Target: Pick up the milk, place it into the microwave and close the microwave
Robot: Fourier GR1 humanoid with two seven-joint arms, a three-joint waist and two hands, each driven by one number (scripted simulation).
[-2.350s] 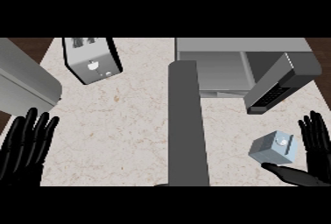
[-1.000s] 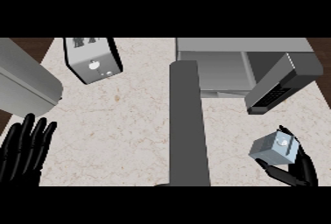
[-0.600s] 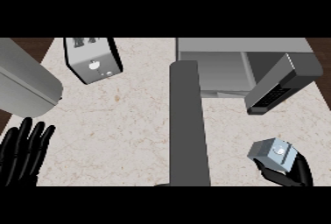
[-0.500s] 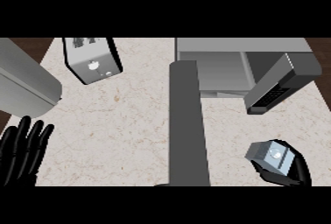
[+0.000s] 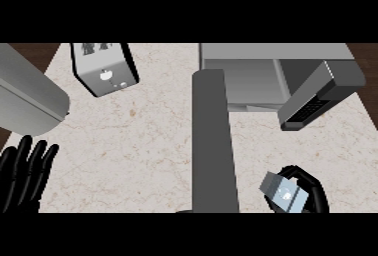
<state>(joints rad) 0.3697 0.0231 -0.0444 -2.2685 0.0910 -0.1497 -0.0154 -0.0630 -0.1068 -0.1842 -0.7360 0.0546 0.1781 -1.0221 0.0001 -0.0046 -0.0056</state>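
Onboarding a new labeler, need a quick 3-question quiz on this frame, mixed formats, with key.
1. True or false: the right hand is curled round the milk carton.
2. The microwave door is: A) open B) shut C) missing.
3. Fill in: the left hand rests open at the view's lower ____ edge.

Key: 1 true; 2 A; 3 left.

No words, brands or numbers can be read anywhere here. The toaster [image 5: 105,69] has small dark marks near its top and a pale round mark lower down, too small to make out. The microwave door [image 5: 319,95] has a dark keypad whose keys are illegible.
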